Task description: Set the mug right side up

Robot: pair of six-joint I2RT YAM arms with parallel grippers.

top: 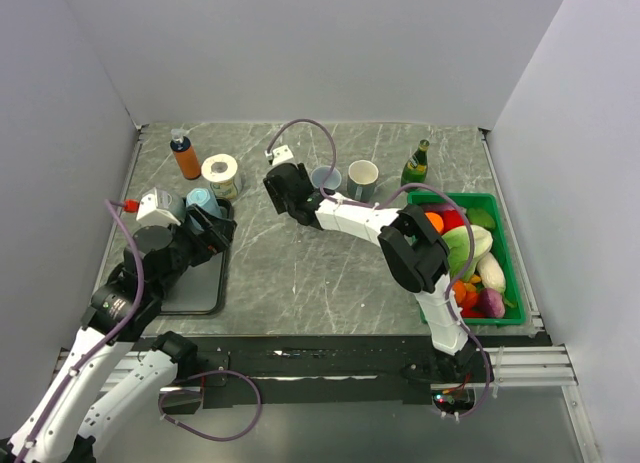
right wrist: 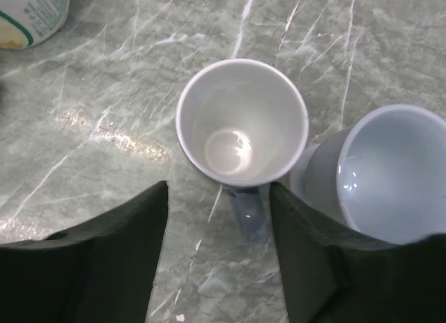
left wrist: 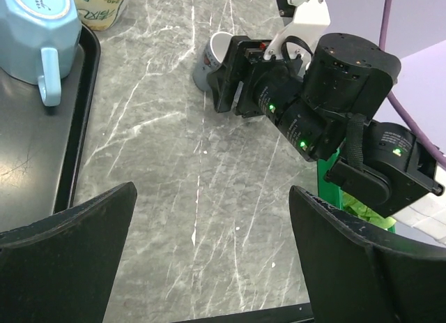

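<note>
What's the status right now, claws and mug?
Left claw open, over the table. Right claw open, astride the handle of the grey mug. Mug upright, mouth up. Second mug close beside it.

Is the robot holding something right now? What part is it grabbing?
Nothing is held. The right gripper hangs open around the handle of the blue-grey mug, not clamped, and the left gripper is open and empty.

L gripper point(left wrist: 212, 190) spread wide over grey table point(left wrist: 174, 141); blue mug point(left wrist: 35, 30) on black tray point(left wrist: 28, 162) far left; right arm point(left wrist: 327, 107) at small mug point(left wrist: 212, 58), far centre; green bin point(left wrist: 326, 180) right
</note>
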